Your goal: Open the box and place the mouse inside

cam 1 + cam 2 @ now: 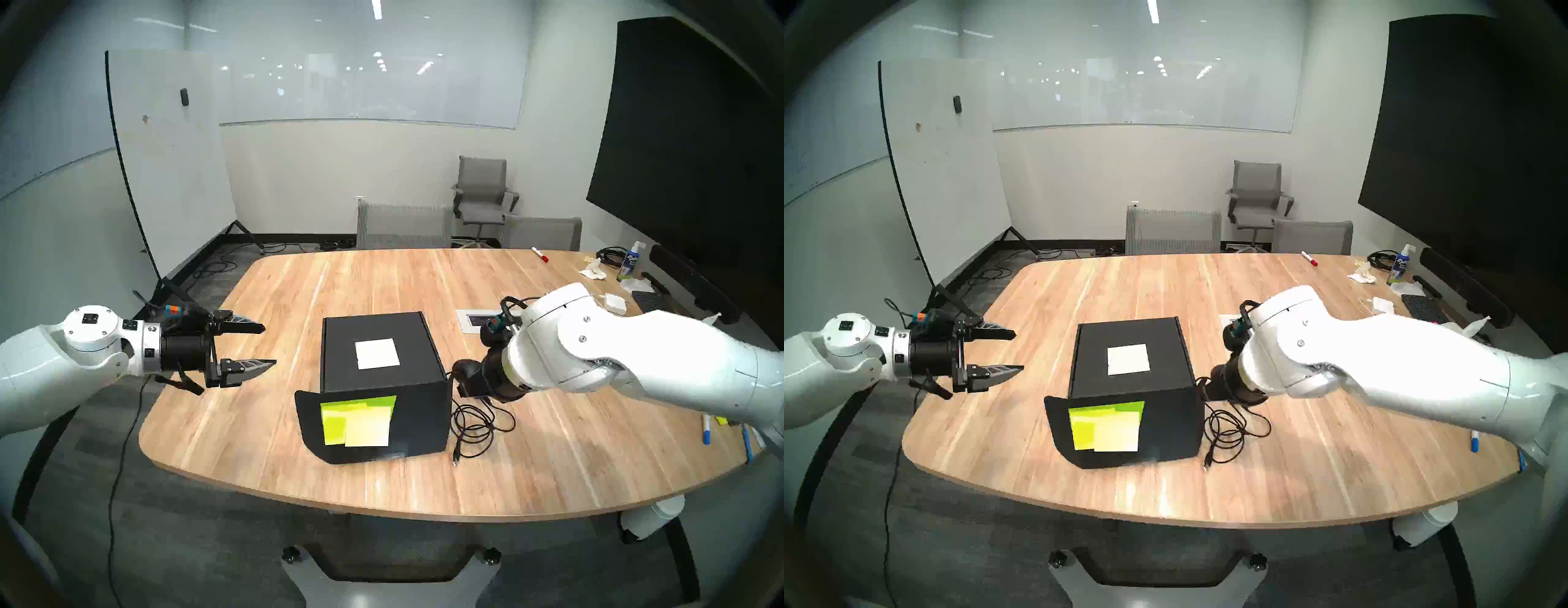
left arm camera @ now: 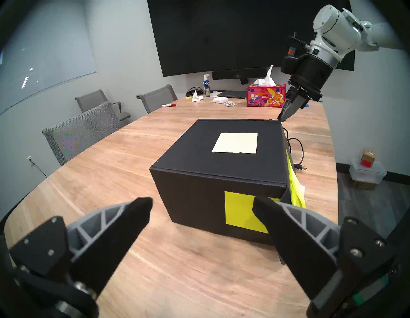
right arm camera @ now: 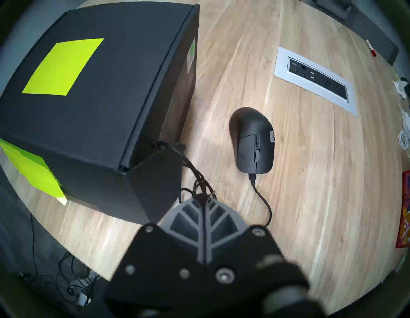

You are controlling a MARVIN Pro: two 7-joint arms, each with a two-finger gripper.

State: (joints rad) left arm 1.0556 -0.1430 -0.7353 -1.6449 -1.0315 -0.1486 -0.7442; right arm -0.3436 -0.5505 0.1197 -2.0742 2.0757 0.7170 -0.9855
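The right gripper (image 3: 205, 197) has its two fingers pressed flat together, and strands of the thin black cable (image 3: 264, 204) bunch right at their tips; whether they actually pinch a strand I cannot tell. It hangs tilted downward just beside the right side of the box (image 1: 382, 352), above the table (image 1: 551, 446). Just past the tips lies the mouse (image 3: 251, 141), a black one resting flat on the wood, close to the box's right wall but not touching it, its cable running back under the gripper and ending in loose loops (image 1: 475, 420) near the table's front edge. The box is black, its top closed with a pale square note (image 1: 377, 353) on it, and a front flap (image 1: 352, 429) swung partly out to the left, carrying yellow-green sticky notes (image 1: 356, 420). Beyond the mouse a grey power panel (image 3: 317, 80) is set into the tabletop. Well off to the other side of the box, the left gripper (image 1: 259, 346) hovers with its fingers spread wide, empty, pointing toward the box.
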